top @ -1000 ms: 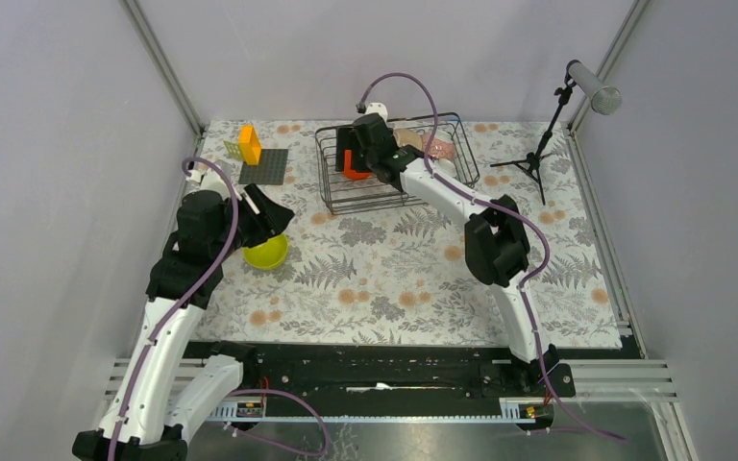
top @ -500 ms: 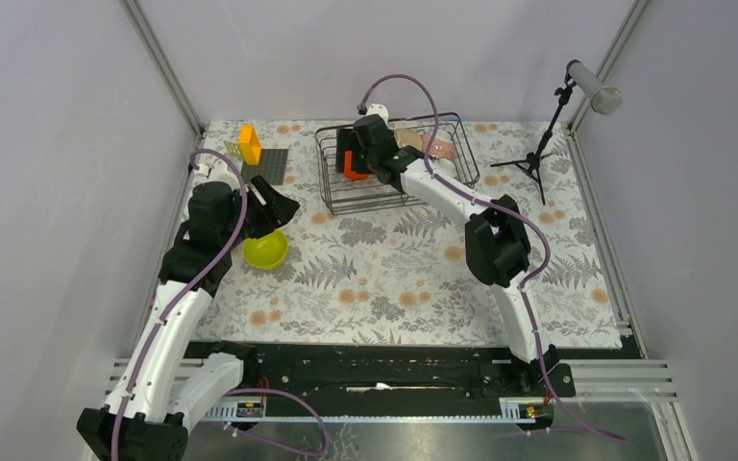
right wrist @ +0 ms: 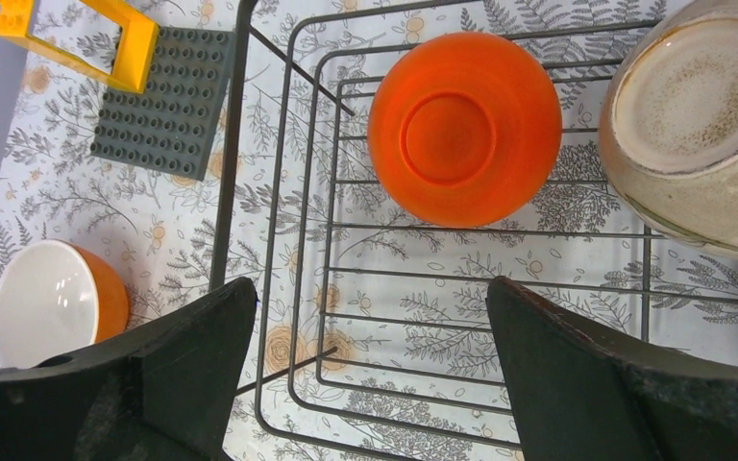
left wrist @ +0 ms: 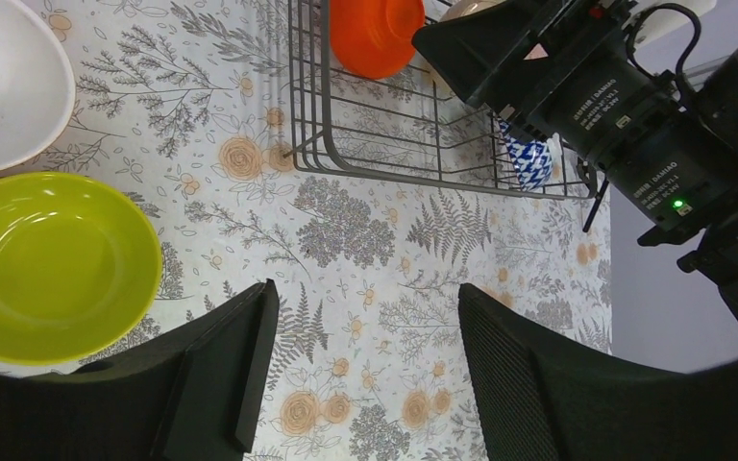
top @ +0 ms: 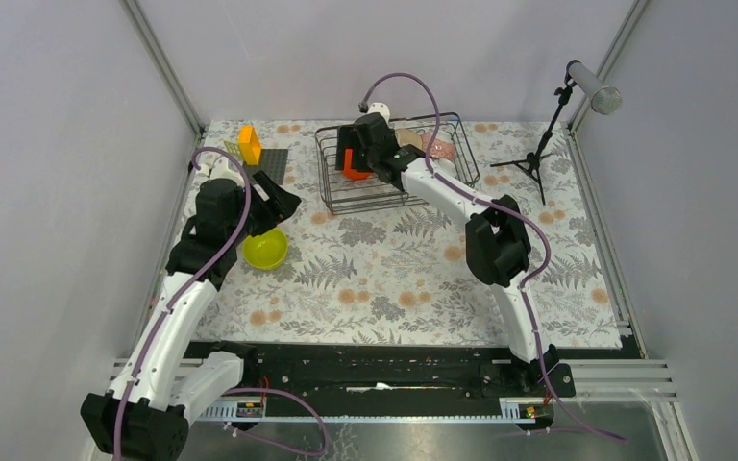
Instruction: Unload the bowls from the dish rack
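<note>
My left gripper (left wrist: 365, 293) is spread wide and empty, with the yellow-green bowl (left wrist: 53, 264) on the table just beside it (I could clip it). My right gripper (right wrist: 370, 288) is wide open and empty over the dish rack (top: 375, 192). The orange bowl (right wrist: 464, 130) sits inside, base toward me. Risk: a finger snags a wire or knocks the cream bowl (right wrist: 697, 125).

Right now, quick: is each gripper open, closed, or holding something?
Left gripper: open, holding nothing, beside the yellow-green bowl.
Right gripper: open, holding nothing, above the dish rack near the orange bowl.
</note>
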Available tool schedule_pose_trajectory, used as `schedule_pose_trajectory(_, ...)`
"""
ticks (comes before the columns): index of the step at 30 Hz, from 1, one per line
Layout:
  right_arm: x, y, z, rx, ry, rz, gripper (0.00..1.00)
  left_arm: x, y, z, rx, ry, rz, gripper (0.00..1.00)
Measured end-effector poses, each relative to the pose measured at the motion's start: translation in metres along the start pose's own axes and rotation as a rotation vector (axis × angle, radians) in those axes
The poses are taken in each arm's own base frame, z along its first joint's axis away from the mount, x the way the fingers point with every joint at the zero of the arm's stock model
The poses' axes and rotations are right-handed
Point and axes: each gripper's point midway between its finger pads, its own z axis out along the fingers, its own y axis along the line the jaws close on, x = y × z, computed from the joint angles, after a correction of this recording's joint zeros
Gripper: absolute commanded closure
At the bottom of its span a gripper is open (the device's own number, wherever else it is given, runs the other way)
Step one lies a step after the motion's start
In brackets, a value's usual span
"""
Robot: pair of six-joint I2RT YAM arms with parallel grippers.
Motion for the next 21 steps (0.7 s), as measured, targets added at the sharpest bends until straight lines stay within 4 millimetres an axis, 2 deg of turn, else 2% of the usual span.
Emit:
schedule_pose_trajectory(8, -0.009, 0.001, -0.001, -0.008, -0.022, 0.008, 0.02, -0.009, 0.005, 0.003, -0.033, -0.044, 0.006, 0.02)
schedule_pose_trajectory(14, -0.018, -0.003, 0.000, -0.024, -0.023, 0.049, 0.05, -0.014, 0.013, 0.011, -0.077, -0.072, 0.002, 0.01)
schedule_pose_trajectory(21, -0.033, 0.001, -0.003, -0.049, -0.042, 0.093, 0.03, -0.004, 0.025, 0.033, -0.104, -0.045, 0.000, 0.06)
